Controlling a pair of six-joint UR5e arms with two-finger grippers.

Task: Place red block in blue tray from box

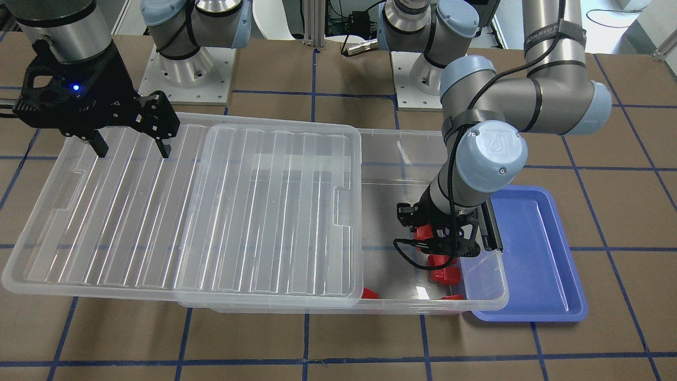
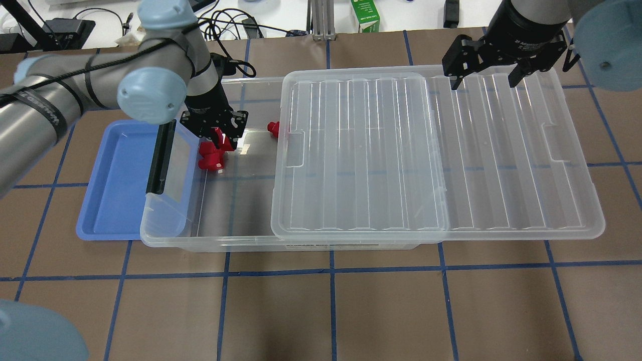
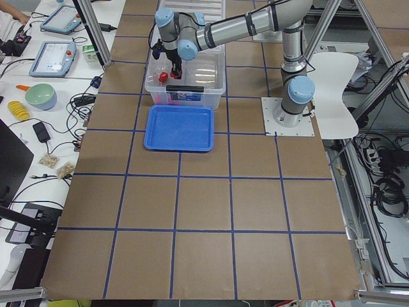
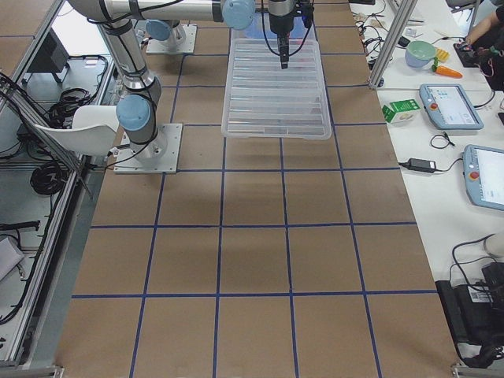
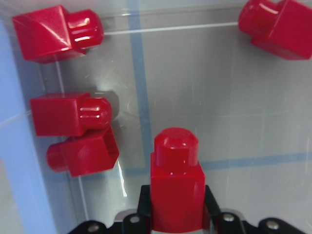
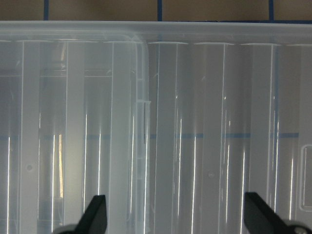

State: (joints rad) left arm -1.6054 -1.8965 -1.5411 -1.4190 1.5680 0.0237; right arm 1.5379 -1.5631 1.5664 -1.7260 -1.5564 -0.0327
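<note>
My left gripper (image 2: 216, 135) is down inside the open end of the clear box (image 2: 225, 244), shut on a red block (image 5: 176, 185) with its stub pointing away from the wrist. Several other red blocks lie on the box floor around it, among them a close pair (image 5: 73, 134) and one farther off (image 2: 273, 129). The blue tray (image 2: 113, 195) sits empty against the box's end, beside the black latch (image 2: 159, 158). My right gripper (image 2: 484, 80) hangs open and empty over the far end of the ribbed lid (image 2: 501, 155).
The lid covers most of the box and overhangs it toward the robot's right; only the end by the tray is open. The box wall and latch stand between the blocks and the tray. A green carton (image 2: 364, 15) and cables lie beyond the table's far edge.
</note>
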